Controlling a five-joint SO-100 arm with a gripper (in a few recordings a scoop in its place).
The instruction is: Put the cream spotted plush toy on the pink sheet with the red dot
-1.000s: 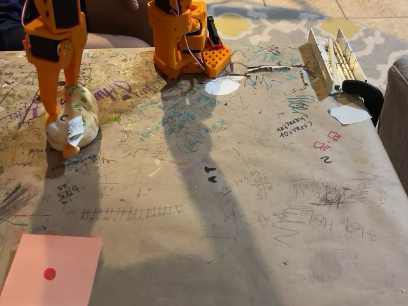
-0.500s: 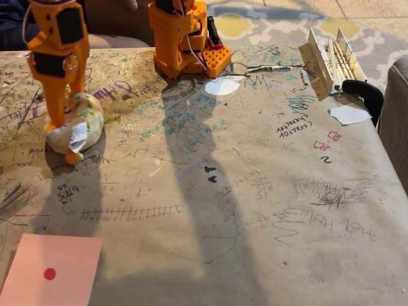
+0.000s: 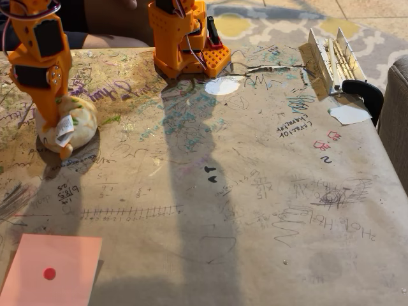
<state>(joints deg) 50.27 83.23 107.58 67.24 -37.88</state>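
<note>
The cream spotted plush toy [image 3: 79,122] sits at the far left of the fixed view, its white tag and an orange foot pointing down. My orange gripper [image 3: 53,122] comes down from above and is shut on the toy's left side. The toy's shadow touches it at the lower left, so it looks still on the table. The pink sheet with the red dot [image 3: 52,270] lies flat at the bottom left corner, well below the toy, with nothing on it.
The arm's orange base [image 3: 182,35] stands at the back centre. White paper scraps [image 3: 222,86] [image 3: 349,113], a black clamp [image 3: 363,92] and a folded metallic piece [image 3: 330,58] lie at the back right. A sofa edge [image 3: 396,121] borders the right. A person's forearm [image 3: 108,39] rests behind the table.
The gripper has moved left with the plush toy in it. The toy has turned slightly and shifted a little to the left, still on the table. The pink sheet has not moved.
</note>
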